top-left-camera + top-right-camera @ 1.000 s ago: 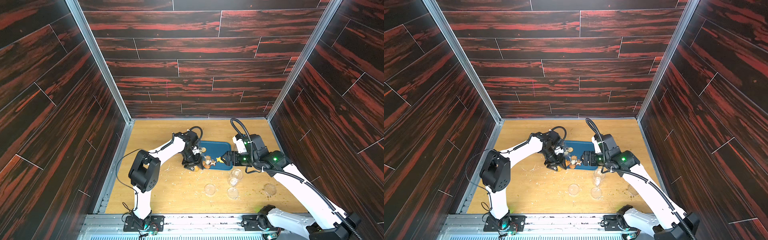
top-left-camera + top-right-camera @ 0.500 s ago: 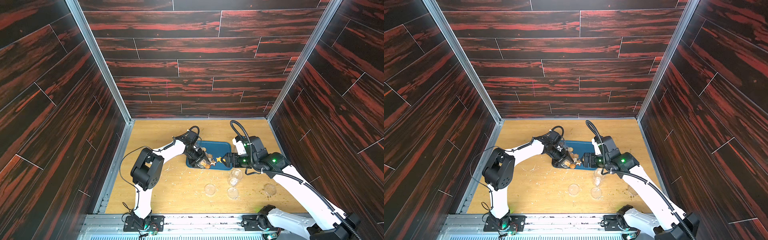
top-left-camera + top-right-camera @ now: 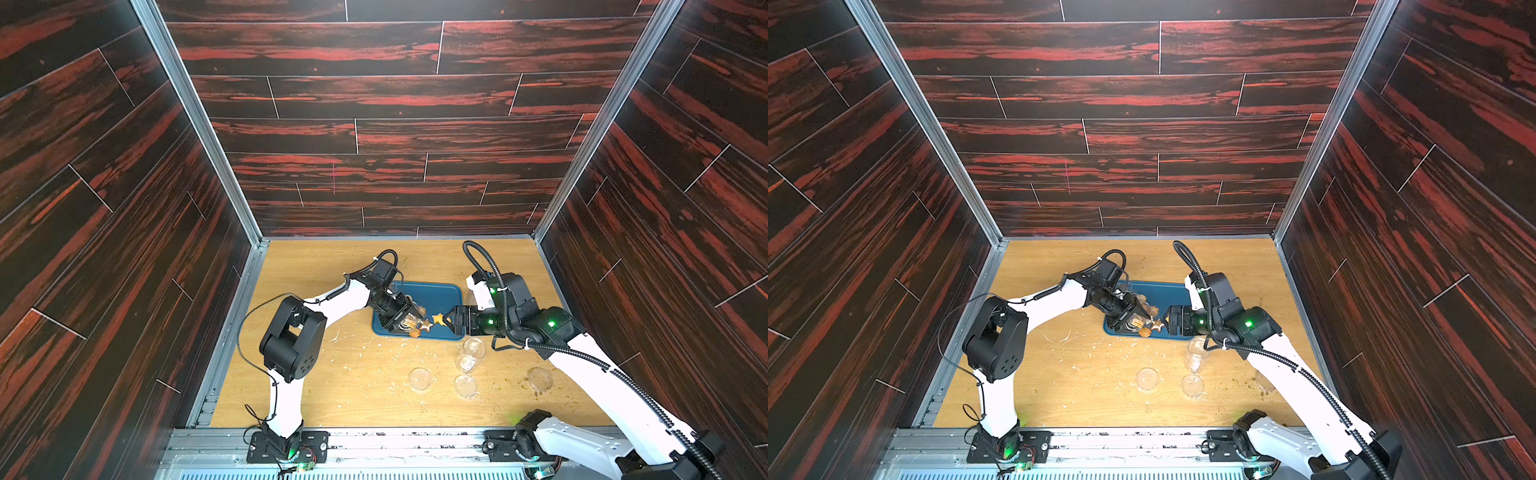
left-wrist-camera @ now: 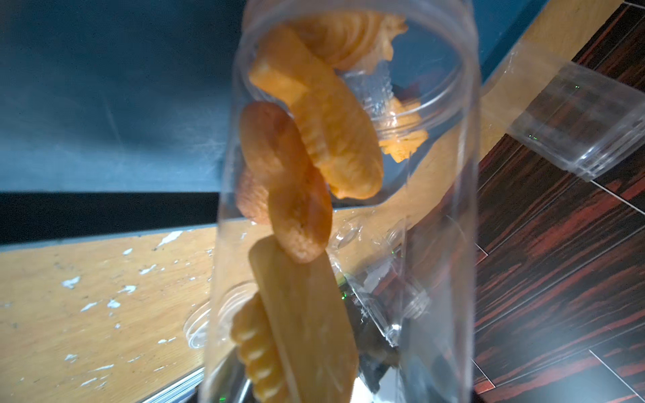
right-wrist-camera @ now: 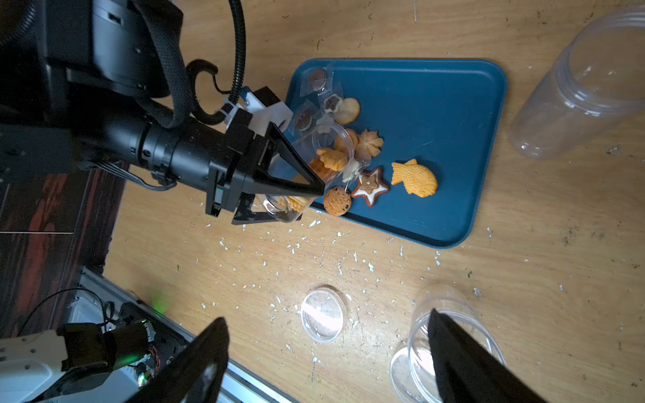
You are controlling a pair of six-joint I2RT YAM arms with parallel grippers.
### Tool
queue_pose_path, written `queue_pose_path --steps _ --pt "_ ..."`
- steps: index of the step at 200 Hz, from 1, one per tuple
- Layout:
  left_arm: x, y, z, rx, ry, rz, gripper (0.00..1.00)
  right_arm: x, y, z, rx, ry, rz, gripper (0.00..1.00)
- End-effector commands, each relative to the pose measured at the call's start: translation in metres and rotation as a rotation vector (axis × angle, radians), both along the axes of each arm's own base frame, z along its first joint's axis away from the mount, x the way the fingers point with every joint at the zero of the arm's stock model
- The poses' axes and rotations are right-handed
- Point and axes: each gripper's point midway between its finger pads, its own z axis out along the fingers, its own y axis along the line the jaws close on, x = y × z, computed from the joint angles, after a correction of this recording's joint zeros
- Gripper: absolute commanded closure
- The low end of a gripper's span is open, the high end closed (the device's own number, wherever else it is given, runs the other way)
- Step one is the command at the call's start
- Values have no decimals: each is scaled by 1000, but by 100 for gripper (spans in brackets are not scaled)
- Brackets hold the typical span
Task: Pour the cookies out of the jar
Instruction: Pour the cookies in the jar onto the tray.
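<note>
Lab test cell — panelled walls (image 3: 374,124), aluminium base rail (image 3: 374,444)

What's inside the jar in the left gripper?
Several golden and orange cookies in the clear jar, some at its mouth over the blue tray. The left gripper covers part; count unclear.

2 arms pair white shells with bulky black joints. A thin black cable (image 3: 238,338) loops along the left arm (image 3: 345,297); a ribbed black hose (image 3: 492,266) runs along the right arm (image 3: 582,357). The left gripper (image 5: 310,202) has hollow triangular black fingers (image 5: 289,167), with a white bracket (image 5: 268,115) just behind the jaws. Green lights (image 3: 552,323) glow behind the right gripper (image 3: 451,322).
</note>
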Motion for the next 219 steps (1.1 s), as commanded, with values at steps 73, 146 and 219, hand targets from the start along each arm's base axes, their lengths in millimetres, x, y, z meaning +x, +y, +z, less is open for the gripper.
queue_pose_path --steps 73,146,219 --pt "-10 17 13 15 -12 -5 53 11 -2 1 -1 -14 3 7" --pt "-2 13 29 6 -30 -6 53 17 -9 -4 7 -7 -3 8" --pt "-3 15 38 0 -38 -12 53 20 -15 0 18 -15 -15 8"
